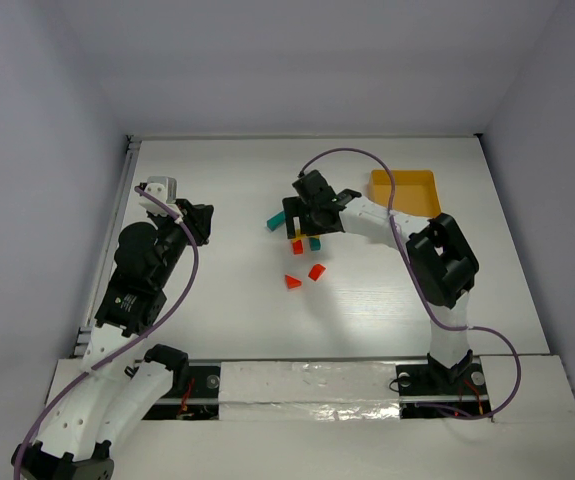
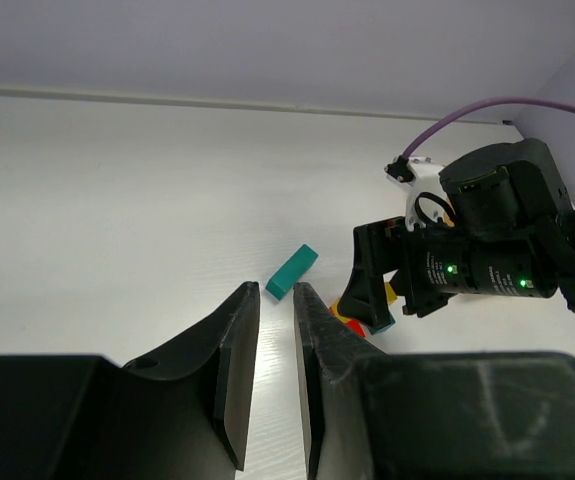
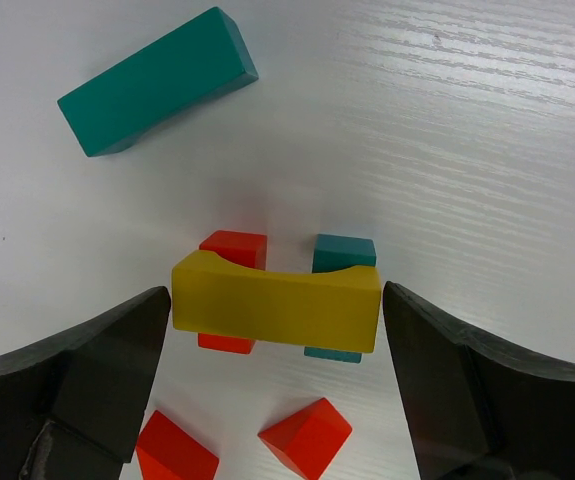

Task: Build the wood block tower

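Two supports, red block [image 3: 233, 247], teal block [image 3: 344, 251]; yellow bridge [image 3: 275, 306] atop

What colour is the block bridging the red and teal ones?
Yellow block; clearest in right wrist view.

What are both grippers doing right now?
Left gripper: jaws slightly open, empty.
Right gripper: jaws open astride the yellow block, not gripping it.

The blocks [image 3: 275, 312] look like smooth matt-painted wood, the white table [image 3: 487, 120] finely grained.
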Action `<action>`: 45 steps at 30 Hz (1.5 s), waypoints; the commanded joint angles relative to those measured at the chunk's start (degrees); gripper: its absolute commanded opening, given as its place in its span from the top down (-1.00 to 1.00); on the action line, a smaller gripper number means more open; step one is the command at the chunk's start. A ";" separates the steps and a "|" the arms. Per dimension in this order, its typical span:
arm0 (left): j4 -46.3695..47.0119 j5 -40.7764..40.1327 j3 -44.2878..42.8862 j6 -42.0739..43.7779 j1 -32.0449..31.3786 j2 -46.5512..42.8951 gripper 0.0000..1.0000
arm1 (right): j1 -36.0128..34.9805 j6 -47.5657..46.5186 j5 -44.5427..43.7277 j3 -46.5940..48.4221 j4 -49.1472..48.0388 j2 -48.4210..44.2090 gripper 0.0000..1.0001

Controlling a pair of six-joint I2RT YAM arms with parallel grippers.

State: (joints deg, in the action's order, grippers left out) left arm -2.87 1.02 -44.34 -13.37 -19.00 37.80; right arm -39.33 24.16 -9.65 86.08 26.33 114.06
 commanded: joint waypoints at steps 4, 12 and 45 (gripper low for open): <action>2.44 0.39 0.04 0.09 0.37 -0.01 0.64 | 0.40 -0.43 -1.25 2.51 -1.02 -1.56 -0.87; 2.52 0.48 0.04 0.01 0.37 0.17 0.64 | 0.40 -0.96 -0.90 4.71 0.39 -3.23 -0.89; 2.44 0.30 -0.14 0.27 0.37 0.61 0.63 | -0.13 -26.70 5.95 31.33 12.51 15.83 -0.99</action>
State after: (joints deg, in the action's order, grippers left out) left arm -2.85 1.02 -44.34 -13.34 -19.00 38.52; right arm -39.35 3.55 -5.30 113.01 36.53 128.95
